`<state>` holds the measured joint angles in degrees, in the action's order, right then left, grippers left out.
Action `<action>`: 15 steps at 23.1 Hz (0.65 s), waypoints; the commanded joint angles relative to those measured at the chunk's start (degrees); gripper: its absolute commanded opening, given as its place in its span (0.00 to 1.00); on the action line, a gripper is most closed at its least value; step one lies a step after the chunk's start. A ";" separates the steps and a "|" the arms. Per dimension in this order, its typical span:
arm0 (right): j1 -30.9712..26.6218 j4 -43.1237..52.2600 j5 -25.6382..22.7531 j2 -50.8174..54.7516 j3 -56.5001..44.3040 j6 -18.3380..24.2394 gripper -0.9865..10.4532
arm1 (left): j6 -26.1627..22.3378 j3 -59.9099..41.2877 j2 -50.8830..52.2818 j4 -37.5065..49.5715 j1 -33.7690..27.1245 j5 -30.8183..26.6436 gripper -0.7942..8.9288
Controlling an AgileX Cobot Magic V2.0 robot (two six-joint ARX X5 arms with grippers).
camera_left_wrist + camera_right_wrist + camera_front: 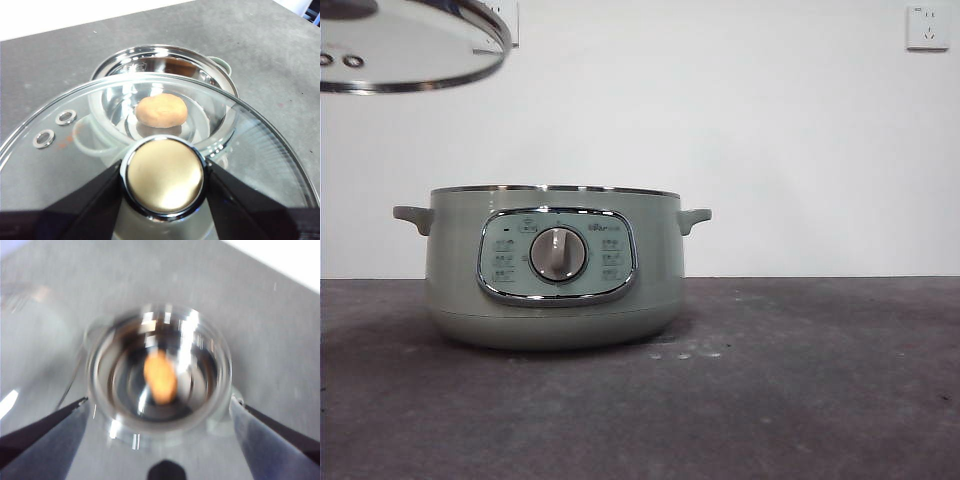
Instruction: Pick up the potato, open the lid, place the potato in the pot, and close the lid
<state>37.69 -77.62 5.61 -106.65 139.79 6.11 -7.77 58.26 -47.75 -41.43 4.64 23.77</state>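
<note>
The sage-green pot point(555, 270) stands uncovered at the middle left of the table. The glass lid point(410, 45) hangs high above its left side, slightly tilted. In the left wrist view my left gripper point(164, 175) is shut on the lid's knob point(165, 172), and the lid's glass point(260, 150) spreads around it. Through the glass the orange-brown potato point(161, 110) lies on the bottom of the pot's shiny steel bowl point(165, 50). My right gripper point(159, 400) is open and empty, high above the pot point(220, 365). The potato point(160, 376) shows blurred inside.
A grey table point(800, 380) runs to a white wall. A wall socket point(927, 27) sits at the upper right. Another socket point(510, 20) is partly behind the lid.
</note>
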 commanded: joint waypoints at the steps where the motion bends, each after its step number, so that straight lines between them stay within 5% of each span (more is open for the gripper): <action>1: 0.09 -1.51 0.17 7.91 -13.09 1.73 0.50 | 0.57 1.42 -2.38 5.46 1.66 0.66 0.07; 7: 0.13 -0.37 0.17 28.06 -42.51 1.73 0.50 | 2.82 2.56 -14.19 16.66 9.90 -2.10 0.07; 15: 0.13 5.20 0.35 51.34 -72.70 -5.05 0.50 | 2.86 15.45 -33.18 20.52 15.87 -7.26 0.07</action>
<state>37.76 -73.14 5.82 -55.57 67.99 2.63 -5.28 72.88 -81.36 -23.33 20.49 16.53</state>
